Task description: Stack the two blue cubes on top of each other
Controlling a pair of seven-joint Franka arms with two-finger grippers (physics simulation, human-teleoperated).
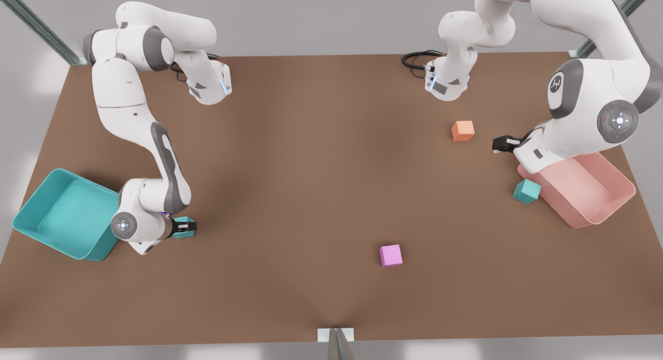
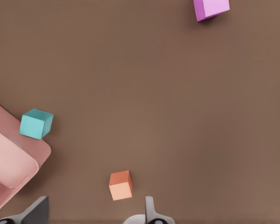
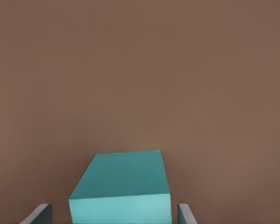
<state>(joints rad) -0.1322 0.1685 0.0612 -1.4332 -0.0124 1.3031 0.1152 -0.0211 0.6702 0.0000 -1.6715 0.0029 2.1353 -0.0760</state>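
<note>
The right gripper [image 1: 187,227] is set around one blue cube [image 1: 182,228] beside the teal bin [image 1: 31,215] near the table's [image 1: 311,168] edge, fingers open, not yet closed. The other blue cube [image 1: 527,190] touches the pink bin [image 1: 616,204]. The left gripper [image 1: 498,144] waits open nearby. Closing and lifting is called for next.

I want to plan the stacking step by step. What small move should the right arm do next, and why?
Probably shut the right claw on the blue cube: that cube sits between its open fingers, ungrasped. The left claw waits, open, near the other blue cube.
</note>
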